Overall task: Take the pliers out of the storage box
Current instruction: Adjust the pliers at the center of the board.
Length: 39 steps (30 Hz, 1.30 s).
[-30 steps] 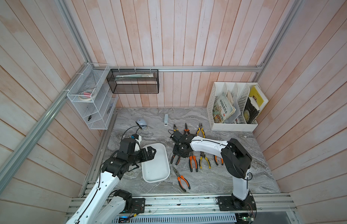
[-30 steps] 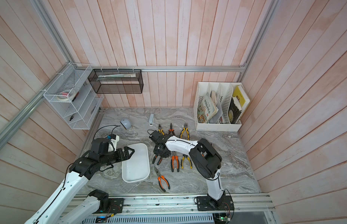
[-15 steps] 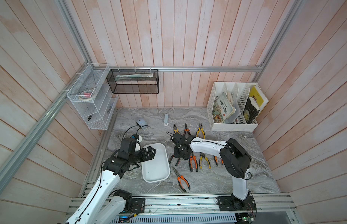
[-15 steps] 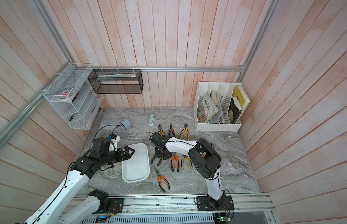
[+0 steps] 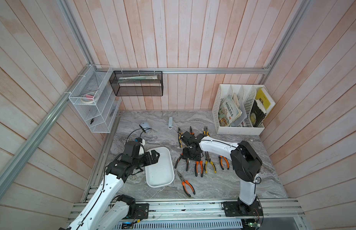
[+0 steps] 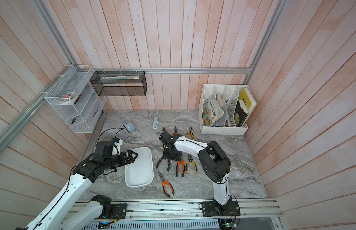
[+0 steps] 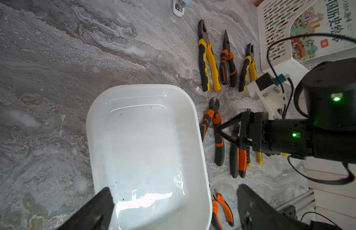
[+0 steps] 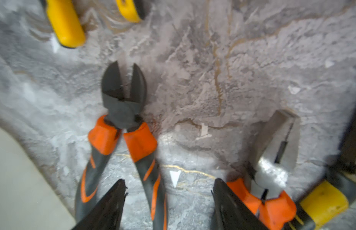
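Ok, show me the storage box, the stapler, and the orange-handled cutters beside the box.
storage box [image 5: 160, 171]: in a top view, bare floor of the tray.
stapler [image 5: 170, 123]: in a top view, middle of its body.
orange-handled cutters [image 8: 123, 107]: right wrist view, dark head at the pivot.

We see the shallow white plastic storage box [image 6: 139, 186] left of centre on the grey marbled tabletop [image 6: 193, 188], its smooth floor plain to see. The left gripper [image 6: 134, 155] hangs over its upper-left corner, jaws spread. Right of the box the orange- and yellow-handled pliers [image 6: 180, 168] lie in a loose row, and the right gripper [image 6: 171, 159] sits low over the leftmost ones. One long-nosed orange-handled pair [image 6: 166, 184] lies apart, lower down.
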Tool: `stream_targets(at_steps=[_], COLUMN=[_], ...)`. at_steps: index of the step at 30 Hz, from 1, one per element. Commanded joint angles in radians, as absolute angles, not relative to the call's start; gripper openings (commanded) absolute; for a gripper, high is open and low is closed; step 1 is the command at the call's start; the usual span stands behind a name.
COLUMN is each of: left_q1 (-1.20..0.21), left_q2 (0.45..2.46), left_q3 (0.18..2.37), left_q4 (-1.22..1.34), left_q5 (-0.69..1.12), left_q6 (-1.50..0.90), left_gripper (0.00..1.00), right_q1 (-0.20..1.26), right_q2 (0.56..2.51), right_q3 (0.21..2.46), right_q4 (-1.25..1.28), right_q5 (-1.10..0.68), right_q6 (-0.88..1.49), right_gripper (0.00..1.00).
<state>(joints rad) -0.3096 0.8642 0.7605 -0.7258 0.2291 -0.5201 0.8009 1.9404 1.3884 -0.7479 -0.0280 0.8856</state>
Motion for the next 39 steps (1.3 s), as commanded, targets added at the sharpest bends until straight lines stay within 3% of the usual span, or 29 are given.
stream_targets(at_steps=[1, 15, 31, 39], left_q1=[-0.305, -0.305, -0.305, -0.305], left_q2=[0.863, 0.853, 0.851, 0.852], left_q3=[0.752, 0.751, 0.749, 0.751], left_q4=[-0.727, -0.722, -0.721, -0.722], left_q5=[0.219, 0.234, 0.238, 0.236], left_q6=[-0.523, -0.515, -0.514, -0.514], left_gripper=[1.00, 1.00, 1.00, 1.00], right_q1=[0.806, 0.858, 0.882, 0.900], right_q2=[1.924, 2.127, 2.123, 2.156], right_q3=[1.442, 1.607, 1.608, 1.568], right_q4=[-0.757, -0.891, -0.923, -0.904], right_q5=[-0.078, -0.048, -0.020, -0.004], right_q6=[0.942, 0.971, 0.953, 0.928], right_gripper=[0.75, 0.83, 0.84, 0.74])
